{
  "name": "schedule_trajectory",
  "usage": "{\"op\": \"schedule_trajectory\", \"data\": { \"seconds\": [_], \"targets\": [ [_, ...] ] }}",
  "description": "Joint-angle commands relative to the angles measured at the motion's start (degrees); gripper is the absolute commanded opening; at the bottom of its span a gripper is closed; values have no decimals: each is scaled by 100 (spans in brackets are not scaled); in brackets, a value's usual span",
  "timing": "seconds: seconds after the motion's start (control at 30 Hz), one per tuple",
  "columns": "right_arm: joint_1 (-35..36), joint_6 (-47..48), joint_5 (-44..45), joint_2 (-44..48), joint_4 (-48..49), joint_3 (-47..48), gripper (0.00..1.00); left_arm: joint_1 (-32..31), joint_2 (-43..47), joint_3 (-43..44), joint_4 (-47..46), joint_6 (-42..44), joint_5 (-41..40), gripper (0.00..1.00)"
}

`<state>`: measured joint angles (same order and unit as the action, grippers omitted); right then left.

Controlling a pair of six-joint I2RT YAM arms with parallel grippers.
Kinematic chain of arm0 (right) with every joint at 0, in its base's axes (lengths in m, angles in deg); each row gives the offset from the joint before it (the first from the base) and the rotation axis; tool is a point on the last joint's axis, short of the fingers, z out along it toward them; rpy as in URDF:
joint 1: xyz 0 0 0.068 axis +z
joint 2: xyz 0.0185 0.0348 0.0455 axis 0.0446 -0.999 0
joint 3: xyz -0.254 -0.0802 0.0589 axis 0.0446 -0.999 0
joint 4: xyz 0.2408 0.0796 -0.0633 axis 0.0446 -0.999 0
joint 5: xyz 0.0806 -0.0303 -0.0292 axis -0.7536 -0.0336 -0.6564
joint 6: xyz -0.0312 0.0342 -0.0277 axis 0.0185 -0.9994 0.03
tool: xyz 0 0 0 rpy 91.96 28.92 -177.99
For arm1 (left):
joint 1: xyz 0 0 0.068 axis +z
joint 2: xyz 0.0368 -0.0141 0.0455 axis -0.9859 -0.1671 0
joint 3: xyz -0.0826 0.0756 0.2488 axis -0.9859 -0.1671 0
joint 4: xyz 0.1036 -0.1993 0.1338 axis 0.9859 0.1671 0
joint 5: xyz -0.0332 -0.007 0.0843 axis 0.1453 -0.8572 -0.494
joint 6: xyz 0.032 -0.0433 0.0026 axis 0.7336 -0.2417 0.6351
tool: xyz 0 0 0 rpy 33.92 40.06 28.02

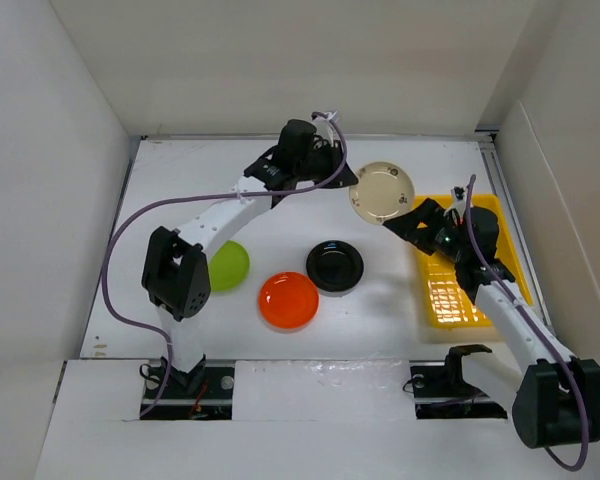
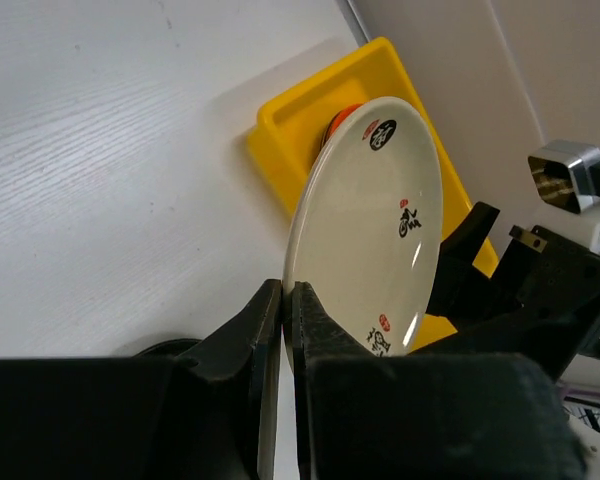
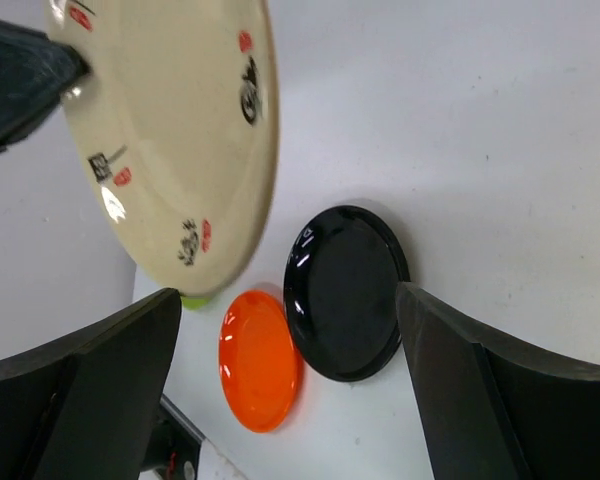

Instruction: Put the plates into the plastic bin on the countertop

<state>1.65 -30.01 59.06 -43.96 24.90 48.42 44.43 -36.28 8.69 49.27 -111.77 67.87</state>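
My left gripper point(image 1: 346, 178) is shut on the rim of the cream plate point(image 1: 382, 192) and holds it tilted in the air, just left of the yellow plastic bin point(image 1: 477, 300). In the left wrist view the fingers point(image 2: 310, 315) pinch the cream plate point(image 2: 375, 215) on edge, with the bin point(image 2: 300, 120) behind it and an orange plate's rim point(image 2: 340, 122) showing inside. My right gripper point(image 1: 414, 222) is open and empty over the bin's left side, close to the cream plate point(image 3: 170, 140). The black plate point(image 1: 334, 266), orange plate point(image 1: 288, 300) and lime green plate point(image 1: 228, 265) lie on the white countertop point(image 1: 280, 200).
White walls point(image 1: 60, 150) close in the countertop on the left, back and right. In the right wrist view the black plate point(image 3: 345, 295) and orange plate point(image 3: 260, 360) lie between my open fingers. The cream plate and a sliver of the lime green plate are also in view.
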Motion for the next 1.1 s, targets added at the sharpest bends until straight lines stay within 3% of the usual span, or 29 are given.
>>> {"op": "schedule_trajectory", "data": {
  "seconds": [0.0,0.2,0.3,0.33,0.37,0.43,0.47,0.53,0.6,0.63,0.67,0.7,0.73,0.83,1.0,1.07],
  "targets": [
    [54,-198,370,-82,1026,6,92,-71,265,-318,-170,-95,350,0],
    [54,-445,230,-82,1651,-205,85,-71,318,-424,-118,-95,341,0],
    [54,-498,283,-248,1651,-153,70,-123,318,-486,-171,-95,342,0],
    [54,-498,335,-310,1651,-153,63,-184,318,-486,-171,-95,342,0],
    [54,-498,335,-449,1651,-101,49,-185,318,-486,-171,-95,342,0],
    [54,-551,335,-600,1704,-100,43,-185,318,-486,-241,-148,403,0],
    [54,-551,387,-661,1704,-48,22,-185,318,-486,-241,-148,403,0],
    [54,-621,553,-732,1704,-47,0,-185,318,-486,-189,-148,273,0],
    [-16,-770,922,-584,1582,-118,0,-185,379,-425,74,-148,-52,60],
    [-130,-770,1411,-513,1459,-187,0,-185,380,-424,188,-148,-532,99],
    [-322,-910,1643,-399,1119,-249,0,-237,501,-424,459,-148,-1172,100],
    [-463,-911,1836,-398,976,-249,0,-238,564,-424,601,-148,-1179,100],
    [-613,-989,1960,-329,853,-328,0,-238,634,-424,724,-148,-1779,100],
    [-1333,-1200,2479,-266,325,-565,0,-238,1046,-766,849,-271,-2582,100],
    [-2633,-1193,2480,-196,324,-961,0,-238,1785,-1767,629,-324,-2831,100],
    [-2837,-1097,2418,-432,324,-961,0,-238,1979,-1926,629,-324,-2884,100]
  ]
}}
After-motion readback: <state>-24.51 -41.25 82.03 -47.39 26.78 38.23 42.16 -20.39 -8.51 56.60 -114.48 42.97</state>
